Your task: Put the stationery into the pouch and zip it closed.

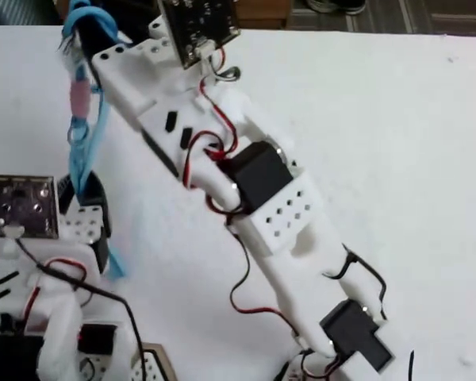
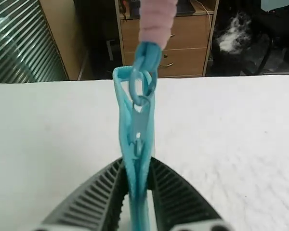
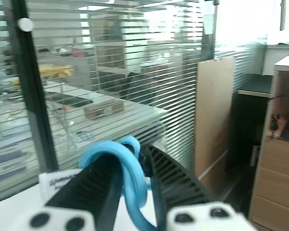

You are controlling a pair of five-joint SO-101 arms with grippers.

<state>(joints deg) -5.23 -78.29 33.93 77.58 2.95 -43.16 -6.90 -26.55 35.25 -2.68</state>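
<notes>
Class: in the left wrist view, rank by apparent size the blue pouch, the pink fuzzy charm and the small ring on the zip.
1. blue pouch, largest, though nearest the camera.
2. pink fuzzy charm, cut off by the frame's edge, so its full size is unsure.
3. small ring, clearly smallest.

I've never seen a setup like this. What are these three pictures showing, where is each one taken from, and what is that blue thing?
These are two white robot arms working at a white table. The high view comes from a fixed camera looking down on both arms. Each of the other two pictures comes from a camera on one arm's wrist, looking out past its own gripper. The left gripper is shut on the edge of a blue pouch, close to its zip pull and a pink fluffy charm. The right gripper is shut on a blue loop. In the high view the pouch runs between the two grippers.
</notes>
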